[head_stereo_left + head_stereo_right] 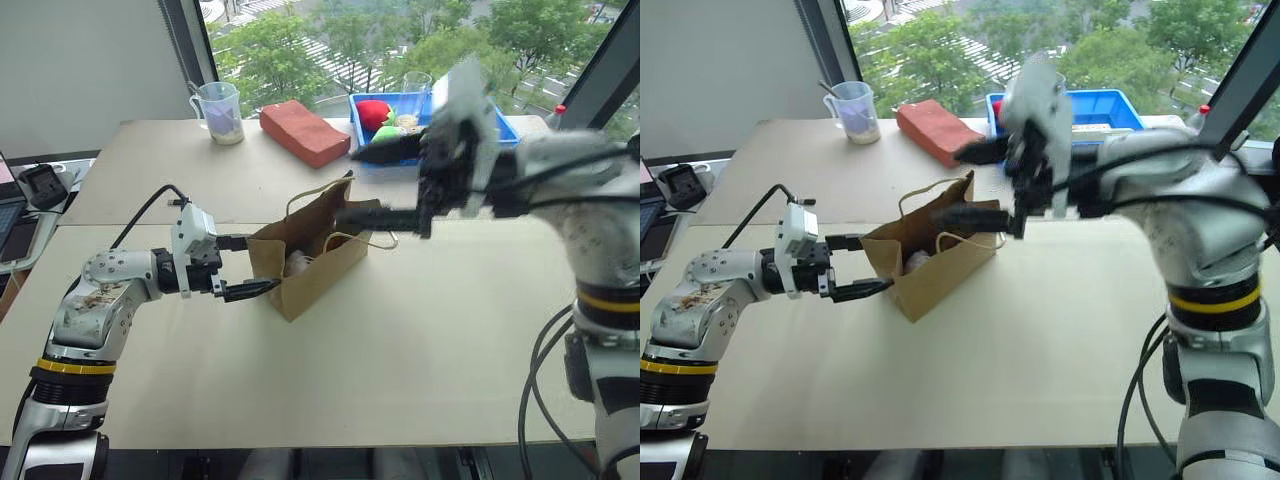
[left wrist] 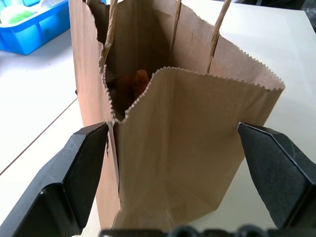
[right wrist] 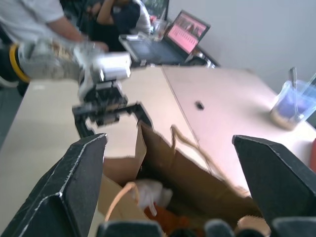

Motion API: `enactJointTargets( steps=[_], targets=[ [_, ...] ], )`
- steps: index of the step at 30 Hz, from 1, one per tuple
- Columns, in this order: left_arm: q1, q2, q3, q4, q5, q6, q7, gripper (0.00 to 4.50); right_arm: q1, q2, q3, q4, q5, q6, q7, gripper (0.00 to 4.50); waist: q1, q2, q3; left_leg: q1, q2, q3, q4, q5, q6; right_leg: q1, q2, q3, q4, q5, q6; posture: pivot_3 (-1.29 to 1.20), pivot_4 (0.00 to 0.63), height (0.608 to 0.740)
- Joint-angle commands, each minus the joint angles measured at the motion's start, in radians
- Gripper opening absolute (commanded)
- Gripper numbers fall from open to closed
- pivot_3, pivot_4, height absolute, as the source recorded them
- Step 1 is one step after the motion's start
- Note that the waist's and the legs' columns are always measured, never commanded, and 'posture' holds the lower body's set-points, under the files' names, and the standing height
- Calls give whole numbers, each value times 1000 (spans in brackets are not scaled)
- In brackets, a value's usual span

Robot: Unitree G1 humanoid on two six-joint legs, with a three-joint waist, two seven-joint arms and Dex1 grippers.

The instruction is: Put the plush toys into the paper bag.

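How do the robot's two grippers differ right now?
The left gripper sits low at the paper bag's end, one finger on each side of its end wall; the right gripper hangs higher, above the bag's open top. The left points across the table toward the bag; the right points the opposite way. Both are open and empty.

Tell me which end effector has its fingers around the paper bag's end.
The left end effector: its open fingers straddle the paper bag at its narrow end. The right end effector hangs open above the bag's mouth, holding nothing.

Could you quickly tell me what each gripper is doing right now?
Left gripper: open, fingers either side of the paper bag.
Right gripper: open, empty, above the bag.
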Motion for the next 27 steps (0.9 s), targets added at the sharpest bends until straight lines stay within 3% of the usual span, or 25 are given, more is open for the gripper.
enactJointTargets(
  steps=[1, 2, 5, 8, 10, 13, 16, 22, 27],
  targets=[
    [-2, 15, 29, -21, -1, -17, 1, 4446, 93, -119, -27, -66, 34, 35, 83, 4500, 5, 0, 0, -1, 0, -1, 0, 0, 0, 0, 0, -1, 0, 0, 0, 0, 150, 740],
    [-1, 16, 30, -22, -2, -16, 1, 4446, 136, -155, -31, -88, 43, 38, 102, 4500, 7, 0, 0, -1, 0, -1, 0, 0, 1, 1, 0, -1, 0, 0, 0, 0, 150, 740],
    [4, 16, 31, -27, -3, -15, 0, 4500, 248, -212, -64, -143, 88, 51, 130, 3755, 3, 0, 0, -2, -1, 2, 1, -1, 2, 0, -1, 0, 0, 0, 0, 0, 150, 740],
    [10, 18, 33, -34, -6, -12, 0, 4500, 384, -260, -94, -217, 143, 70, 161, 2558, -3, 0, 0, -1, 0, 2, 1, -1, 2, -1, -1, 0, 0, 0, 0, 0, 150, 740],
    [14, 18, 34, -40, -9, -9, 1, 4500, 504, -298, -97, -285, 150, 54, 193, 2008, -2, 0, 0, -1, 0, 2, 1, -3, 4, 0, -1, 0, -1, 0, 0, 0, 150, 740],
    [18, 18, 34, -45, -10, -7, 1, 4500, 636, -271, -64, -346, 116, 2, 158, 915, 0, 0, 0, 0, 0, 2, 1, -3, 5, 1, -1, -1, -1, 0, 0, 0, 150, 740],
    [16, 18, 32, -47, -10, -4, 1, 4500, 665, -162, 32, -342, 22, -72, 60, 35, -3, -1, 0, 1, 0, 3, 3, -3, 5, 1, -1, 0, -2, 0, 0, 0, 150, 740],
    [11, 17, 26, -57, -15, 8, 4, 4500, 531, 141, 256, -189, -190, -187, -119, 35, -6, -1, 0, 5, 1, 5, 2, -2, 4, 1, -1, 1, -1, 2, -3, 0, 150, 740],
    [17, 17, 23, -73, -20, 25, 5, 4500, 429, 319, 328, -17, -307, -265, -198, 35, -2, -1, 0, 5, 1, 4, 1, 1, -2, 0, 0, 0, 0, 2, -3, 0, 150, 740]
  ],
)
